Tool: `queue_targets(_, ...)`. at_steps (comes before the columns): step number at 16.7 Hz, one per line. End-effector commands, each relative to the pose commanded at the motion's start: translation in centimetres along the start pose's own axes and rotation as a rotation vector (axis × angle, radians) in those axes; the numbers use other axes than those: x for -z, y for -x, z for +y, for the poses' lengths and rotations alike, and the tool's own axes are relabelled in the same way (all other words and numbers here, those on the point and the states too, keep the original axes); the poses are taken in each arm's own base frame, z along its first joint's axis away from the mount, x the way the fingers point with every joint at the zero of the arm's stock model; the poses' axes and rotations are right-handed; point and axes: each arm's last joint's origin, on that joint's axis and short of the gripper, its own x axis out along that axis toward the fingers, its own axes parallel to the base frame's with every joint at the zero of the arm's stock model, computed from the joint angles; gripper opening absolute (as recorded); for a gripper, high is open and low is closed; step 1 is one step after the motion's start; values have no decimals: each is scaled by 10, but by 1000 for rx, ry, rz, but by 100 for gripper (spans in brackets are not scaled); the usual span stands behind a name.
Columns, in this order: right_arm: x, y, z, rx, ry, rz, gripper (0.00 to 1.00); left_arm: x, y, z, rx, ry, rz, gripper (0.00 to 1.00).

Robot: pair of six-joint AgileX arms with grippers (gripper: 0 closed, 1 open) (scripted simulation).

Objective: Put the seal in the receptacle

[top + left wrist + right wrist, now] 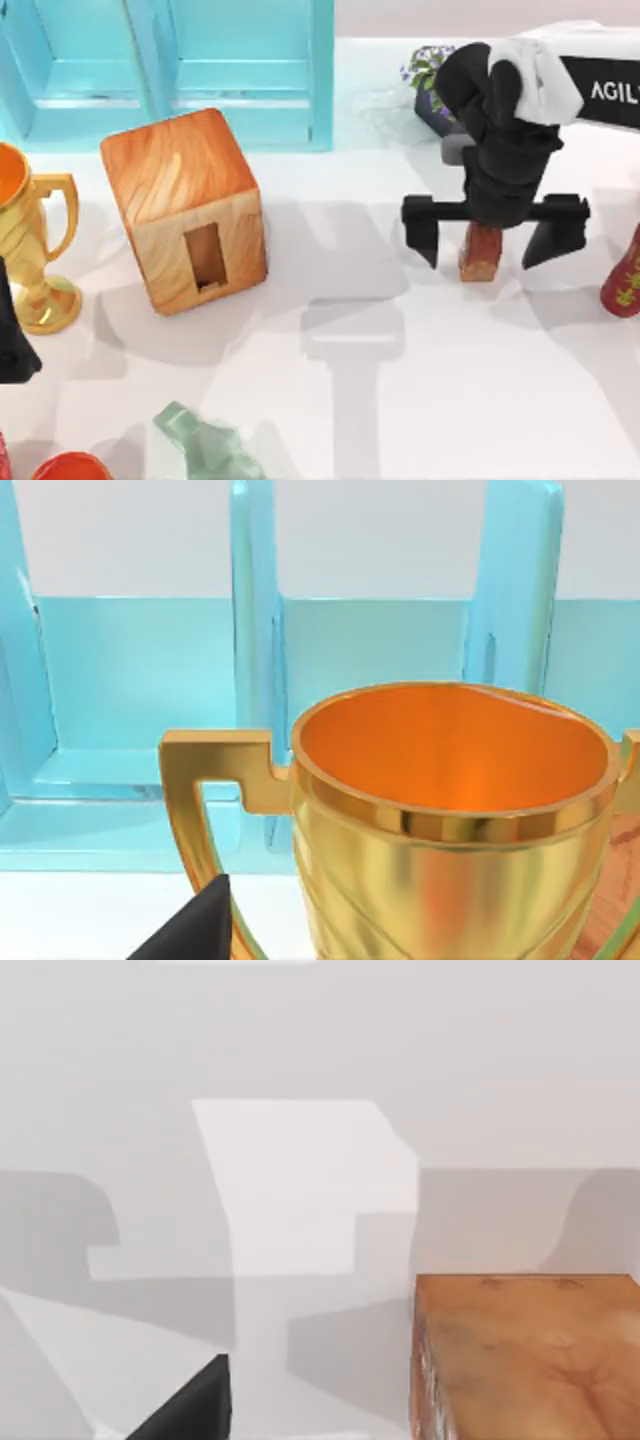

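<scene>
Your right gripper [495, 243], fingers spread wide, straddles the seal [480, 252] at table's 3 o'clock (wooden box [185, 210] waits at 9). Off-centre closure could tip it; left arm parked.

Right pincer [494, 240] at table's right, fingers spread wide, pointing down; left arm at left edge.

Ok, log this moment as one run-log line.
right gripper: open, straddling seal | seal: upright on table, not gripped | wooden box: top view's left | left arm: parked by gold trophy

Gold trophy [30, 240], red bottle [625, 275] (table edges).
</scene>
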Motion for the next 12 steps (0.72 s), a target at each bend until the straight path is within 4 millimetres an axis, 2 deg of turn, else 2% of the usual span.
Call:
queue_targets(2, 0, 0, 0, 0, 0, 0, 100, 0, 0, 0, 0, 0, 0, 100)
queue_targets(12, 0, 0, 0, 0, 0, 0, 25, 0, 0, 0, 0, 0, 0, 100)
